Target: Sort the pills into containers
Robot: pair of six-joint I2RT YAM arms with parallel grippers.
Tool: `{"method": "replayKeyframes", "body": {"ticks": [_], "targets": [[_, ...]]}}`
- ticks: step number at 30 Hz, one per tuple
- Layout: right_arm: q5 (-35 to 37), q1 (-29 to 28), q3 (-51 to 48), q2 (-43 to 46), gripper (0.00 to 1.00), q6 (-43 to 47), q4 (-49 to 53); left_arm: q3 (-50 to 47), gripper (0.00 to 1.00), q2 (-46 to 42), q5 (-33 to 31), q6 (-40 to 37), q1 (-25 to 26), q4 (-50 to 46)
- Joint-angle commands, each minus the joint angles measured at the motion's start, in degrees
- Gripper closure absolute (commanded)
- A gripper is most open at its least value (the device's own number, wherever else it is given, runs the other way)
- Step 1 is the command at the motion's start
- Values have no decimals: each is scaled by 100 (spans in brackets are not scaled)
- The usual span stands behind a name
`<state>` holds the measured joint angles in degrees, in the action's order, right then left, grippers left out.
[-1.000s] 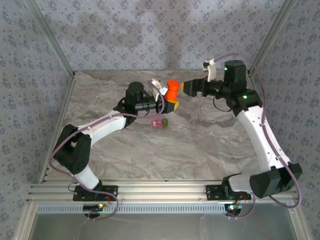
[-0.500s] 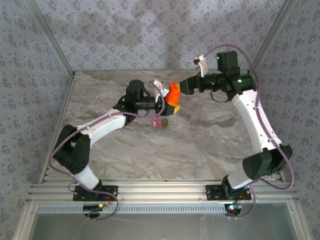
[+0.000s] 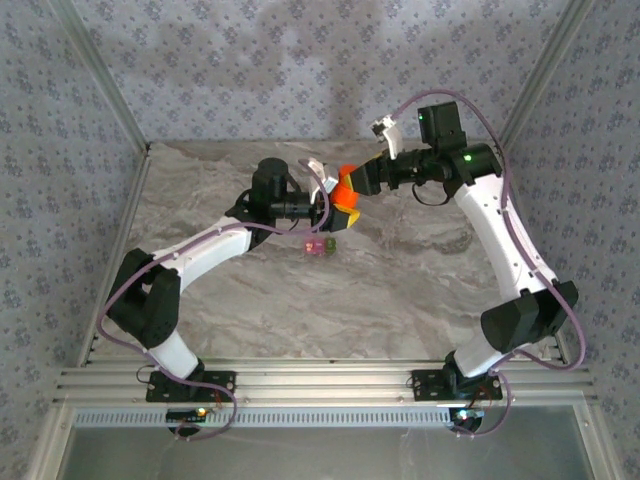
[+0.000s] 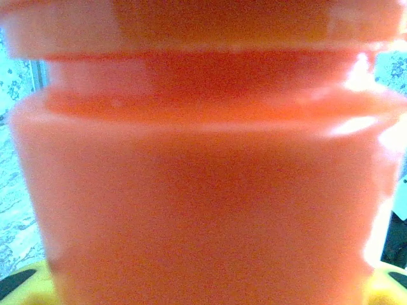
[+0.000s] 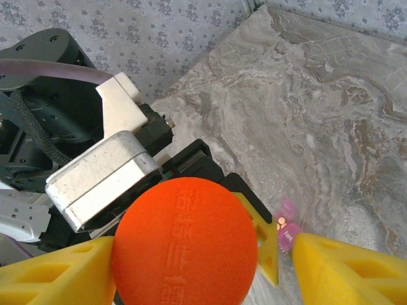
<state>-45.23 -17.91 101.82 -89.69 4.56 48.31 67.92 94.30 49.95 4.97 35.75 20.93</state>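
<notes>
The right end effector had swung in around the orange bottle, jaws narrowing but not yet clamped on its cap. The left end effector gripped the bottle, so uncapping looked imminent. The containers sat on the tabletop well below the bottle.

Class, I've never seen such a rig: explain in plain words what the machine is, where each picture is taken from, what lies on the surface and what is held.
Two robot arms stand at a marbled table. One picture looks down from above; the others come from a camera on each wrist. The left claw holds an orange plastic bottle above the table. The right claw sits open around its round orange cap. On the table lies a joined pair of translucent plastic compartments, one pink, one green.
</notes>
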Motion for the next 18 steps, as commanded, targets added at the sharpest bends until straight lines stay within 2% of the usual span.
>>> {"method": "replayKeyframes", "body": {"ticks": [1, 5, 8, 15, 18], "targets": [[69, -13, 189, -24, 29, 63, 121, 214, 100, -17, 197, -84, -11, 144], [102, -19, 195, 0, 21, 37, 91, 227, 100, -7, 203, -80, -11, 144], [129, -15, 206, 23, 21, -11, 33, 230, 100, 3, 200, -72, -6, 140], [119, -11, 245, 21, 27, -68, -10, 230, 100, 13, 212, -68, 10, 134], [85, -8, 227, 17, 32, -87, -25, 231, 100, 9, 216, -67, 12, 131]]}}
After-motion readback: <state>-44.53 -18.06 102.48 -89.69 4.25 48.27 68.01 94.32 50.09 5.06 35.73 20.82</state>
